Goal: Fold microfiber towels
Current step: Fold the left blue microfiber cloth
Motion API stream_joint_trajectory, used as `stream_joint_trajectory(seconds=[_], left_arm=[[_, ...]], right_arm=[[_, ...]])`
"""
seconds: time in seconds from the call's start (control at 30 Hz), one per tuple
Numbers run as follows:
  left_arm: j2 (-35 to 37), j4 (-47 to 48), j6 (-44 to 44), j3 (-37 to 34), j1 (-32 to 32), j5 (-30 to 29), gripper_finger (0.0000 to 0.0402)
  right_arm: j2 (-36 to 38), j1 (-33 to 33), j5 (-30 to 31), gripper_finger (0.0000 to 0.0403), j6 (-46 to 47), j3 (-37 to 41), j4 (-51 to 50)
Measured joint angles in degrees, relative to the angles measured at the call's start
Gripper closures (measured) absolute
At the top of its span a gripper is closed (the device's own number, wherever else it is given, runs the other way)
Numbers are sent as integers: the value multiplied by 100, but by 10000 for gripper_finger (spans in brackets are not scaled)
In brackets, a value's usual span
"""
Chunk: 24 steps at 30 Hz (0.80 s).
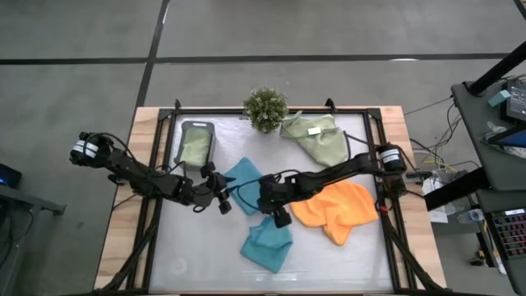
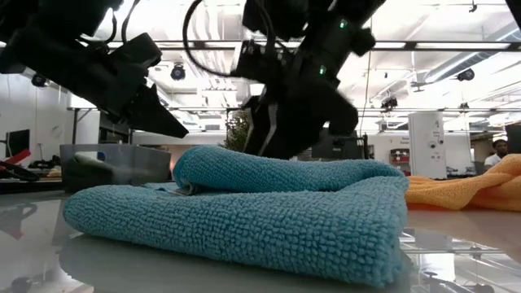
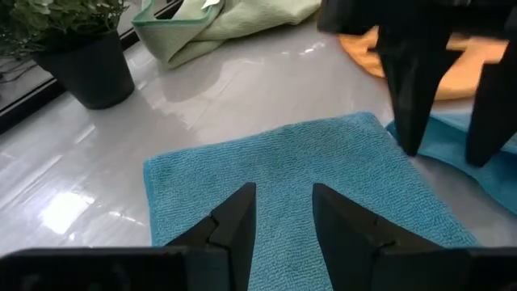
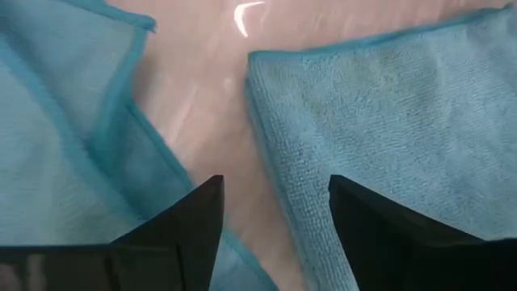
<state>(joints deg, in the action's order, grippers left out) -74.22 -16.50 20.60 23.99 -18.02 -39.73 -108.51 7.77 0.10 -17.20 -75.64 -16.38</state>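
The right gripper (image 1: pixel 282 219) hangs low over the table's middle, its fingers (image 4: pixel 182 234) spread with nothing between them. Under and just ahead of those fingers lie two teal towels: a folded towel (image 4: pixel 388 121) past one fingertip and a flat teal towel (image 4: pixel 56 145) past the other, with a strip of bare table (image 4: pixel 202 89) between them. In the high view the folded towel (image 1: pixel 267 244) lies just beyond the right fingertips, toward the table's near edge, and the flat one (image 1: pixel 245 185) lies between the two grippers.

The left gripper (image 1: pixel 222 204) hovers at the flat towel's edge, its fingers (image 3: pixel 234 222) apart a little and gripping nothing; the flat towel (image 3: pixel 299 178) spreads out right in front of them.

The orange towel (image 1: pixel 337 207) lies crumpled beside the right arm, behind its fingers. One green towel (image 1: pixel 316 138) with a white tag (image 1: pixel 313 130) lies bunched well beyond both grippers, next to the plant (image 1: pixel 265 108). Another green towel (image 1: pixel 196 146) rests in the tray (image 1: pixel 198 126), behind the left fingers.
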Motion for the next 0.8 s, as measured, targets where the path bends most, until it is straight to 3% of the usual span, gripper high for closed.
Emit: stream_joint_trajectory(seconds=[0.53,0.8], left_arm=[[0,2,-9,-36,4,-284,293],[0,2,-9,-74,32,-294,293]], right_arm=[[-502,-226,-57,225,-183,-8,202],[-520,-301,-140,327,-466,-9,229]])
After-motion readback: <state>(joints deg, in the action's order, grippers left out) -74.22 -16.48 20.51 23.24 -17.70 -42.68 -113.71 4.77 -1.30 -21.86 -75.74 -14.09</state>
